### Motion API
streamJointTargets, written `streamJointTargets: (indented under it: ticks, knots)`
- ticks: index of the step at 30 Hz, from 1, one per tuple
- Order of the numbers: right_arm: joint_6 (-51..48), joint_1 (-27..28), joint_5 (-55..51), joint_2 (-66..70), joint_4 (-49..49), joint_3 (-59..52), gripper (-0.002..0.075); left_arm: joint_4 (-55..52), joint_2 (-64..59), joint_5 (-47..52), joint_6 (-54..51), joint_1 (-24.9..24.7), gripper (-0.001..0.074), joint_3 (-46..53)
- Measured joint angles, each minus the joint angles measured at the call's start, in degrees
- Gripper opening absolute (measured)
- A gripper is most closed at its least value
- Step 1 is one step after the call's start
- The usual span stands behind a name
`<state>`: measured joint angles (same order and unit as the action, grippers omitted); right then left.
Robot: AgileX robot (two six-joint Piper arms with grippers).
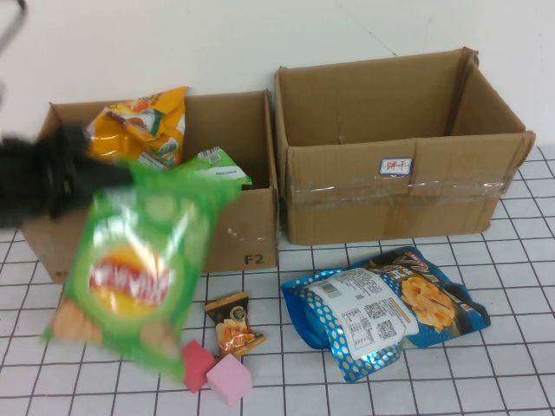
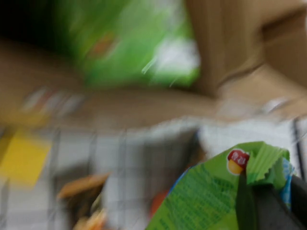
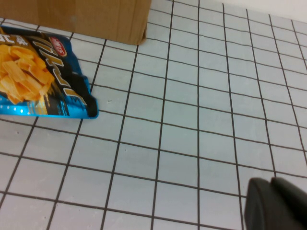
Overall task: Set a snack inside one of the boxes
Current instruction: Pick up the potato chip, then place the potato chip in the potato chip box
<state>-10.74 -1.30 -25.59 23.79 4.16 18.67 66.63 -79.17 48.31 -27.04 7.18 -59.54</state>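
A big green chips bag (image 1: 134,269) hangs in the air in front of the left box (image 1: 251,234), blurred in the high view. My left gripper (image 1: 113,178) is shut on its crimped top edge. The left wrist view shows the green bag (image 2: 206,196) pinched in that left gripper (image 2: 261,184). The left box holds an orange snack bag (image 1: 143,121) and a green pack (image 1: 221,165). The right box (image 1: 399,199) stands open, nothing showing inside. My right gripper (image 3: 271,184) is shut and hovers over bare table, out of the high view.
A blue snack bag (image 1: 390,308) lies on the gridded table in front of the right box; the right wrist view catches that blue bag (image 3: 38,76) too. A small brown snack pack (image 1: 232,325), a pink block (image 1: 227,380) and a red block (image 1: 198,364) lie near the front.
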Motion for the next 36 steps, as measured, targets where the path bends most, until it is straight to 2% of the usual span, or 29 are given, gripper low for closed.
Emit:
streamJointTargets:
  ticks: [10,18,24,29,32,36]
  knots:
    - [0.00,0.00,0.37,0.00,0.00,0.00,-0.0001,7.68,-0.86,-9.23,-0.86,0.00,0.0020,-14.59]
    - [0.00,0.00,0.37,0.00,0.00,0.00,-0.0001,17.37,-10.75,-12.21,-6.21,-0.98,0.0020,-25.89]
    - [0.00,0.00,0.40,0.00,0.00,-0.24,-0.0001,27.46,-19.86,-21.40,-20.43,-6.20,0.0020,-32.46]
    - [0.00,0.00,0.74,0.00,0.00,-0.24,-0.0001,30.46,-26.12,-31.21,-35.04,-11.26,0.0020,-35.23]
    - [0.00,0.00,0.83,0.00,0.00,-0.24,-0.0001,30.99,-29.64,-32.72,-41.67,-13.77,0.0020,-36.24]
    - [0.00,0.00,0.83,0.00,0.00,-0.24,-0.0001,31.40,-33.18,-32.88,-55.68,-15.46,0.0027,-36.87]
